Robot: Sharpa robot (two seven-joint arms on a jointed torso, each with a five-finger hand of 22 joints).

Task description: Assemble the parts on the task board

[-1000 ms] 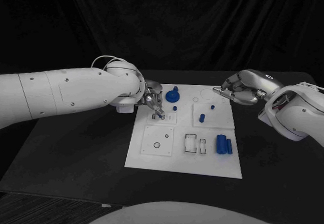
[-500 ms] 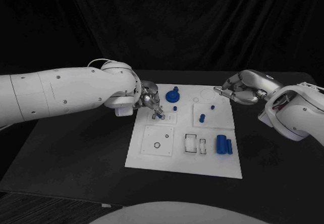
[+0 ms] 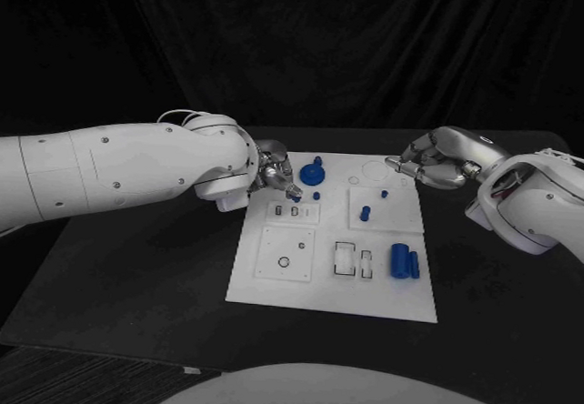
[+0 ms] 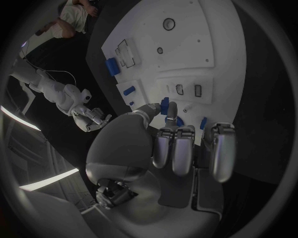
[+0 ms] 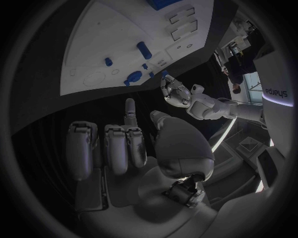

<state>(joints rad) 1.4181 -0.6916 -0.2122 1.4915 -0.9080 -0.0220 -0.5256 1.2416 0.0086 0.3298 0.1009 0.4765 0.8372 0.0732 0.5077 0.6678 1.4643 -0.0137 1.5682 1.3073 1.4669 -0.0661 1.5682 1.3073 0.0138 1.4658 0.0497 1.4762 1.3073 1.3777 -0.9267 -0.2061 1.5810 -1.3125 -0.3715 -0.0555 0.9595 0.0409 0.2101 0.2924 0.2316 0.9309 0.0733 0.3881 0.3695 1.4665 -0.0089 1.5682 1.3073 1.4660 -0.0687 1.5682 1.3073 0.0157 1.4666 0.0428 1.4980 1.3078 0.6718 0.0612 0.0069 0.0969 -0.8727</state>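
The white task board [image 3: 316,290] lies mid-table. A round blue part [image 3: 312,174] and a small peg [image 3: 318,160] stand near its far edge. Further pegs [image 3: 316,195] [image 3: 366,210] stand mid-board, and two blue cylinders [image 3: 405,261] lie at its right. My left hand [image 3: 275,176] hovers over the board's far left corner, just left of the round part and behind two small slots [image 3: 288,211]. In the left wrist view its fingertips [image 4: 173,108] pinch a small blue peg [image 4: 164,105]. My right hand [image 3: 430,161] hangs at the far right corner, fingers curled, holding nothing.
The black table [image 3: 144,285] spreads wide to the left, the right and in front of the board. Empty outlined recesses [image 3: 284,253] [image 3: 352,258] mark the board's near half. A circular outline [image 3: 373,170] lies close to my right hand.
My left hand has drawn back slightly from the two small slots toward the board's far edge and still sits beside the round part. My right hand has stayed put.
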